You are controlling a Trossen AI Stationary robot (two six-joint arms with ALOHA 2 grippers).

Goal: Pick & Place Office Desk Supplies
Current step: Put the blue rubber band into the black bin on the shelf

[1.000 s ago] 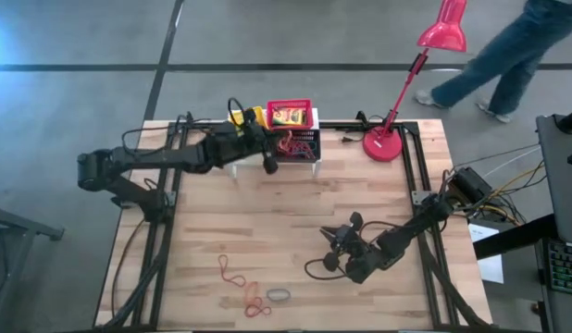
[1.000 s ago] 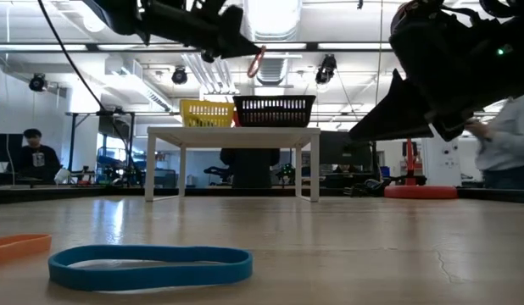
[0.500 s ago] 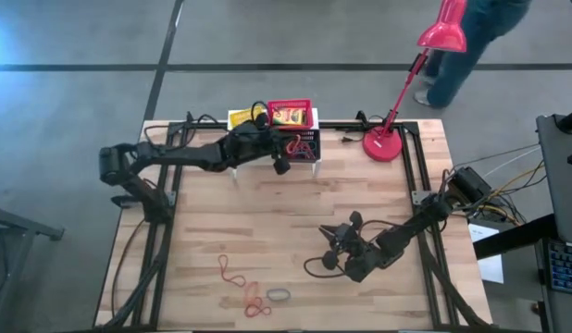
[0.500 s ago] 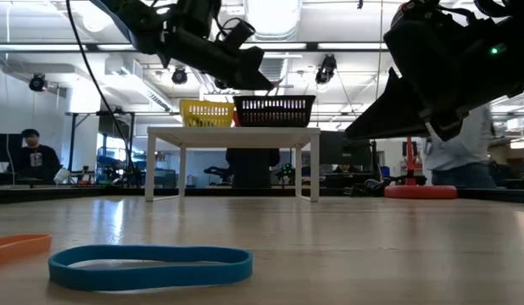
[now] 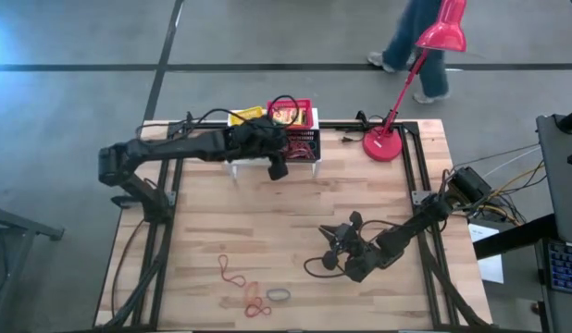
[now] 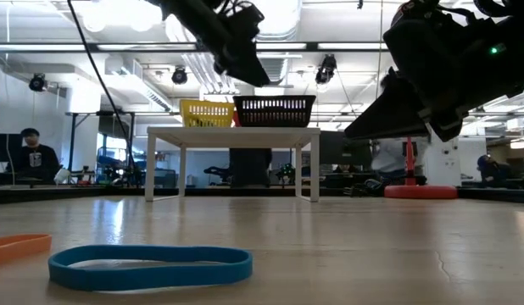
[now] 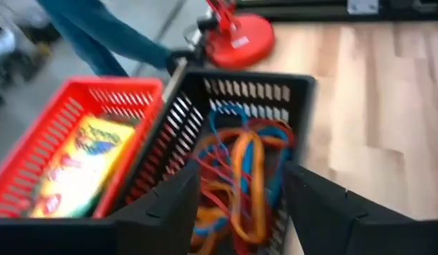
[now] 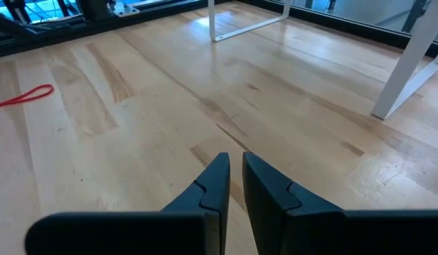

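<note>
Light wood plank table (image 5: pixel 295 213) in a black frame. Far edge: small white stand (image 6: pixel 232 134) with legs on the tabletop, carrying the mesh baskets (image 5: pixel 300 129). Red lamp base (image 5: pixel 382 144) sits at the far right, just beside the stand. Near edge, left of centre: loose elastic loops (image 5: pixel 232 270) lying flat, red and orange ones plus a blue loop (image 6: pixel 150 264) closest to the edge. Black cables lie along the side rails.
</note>
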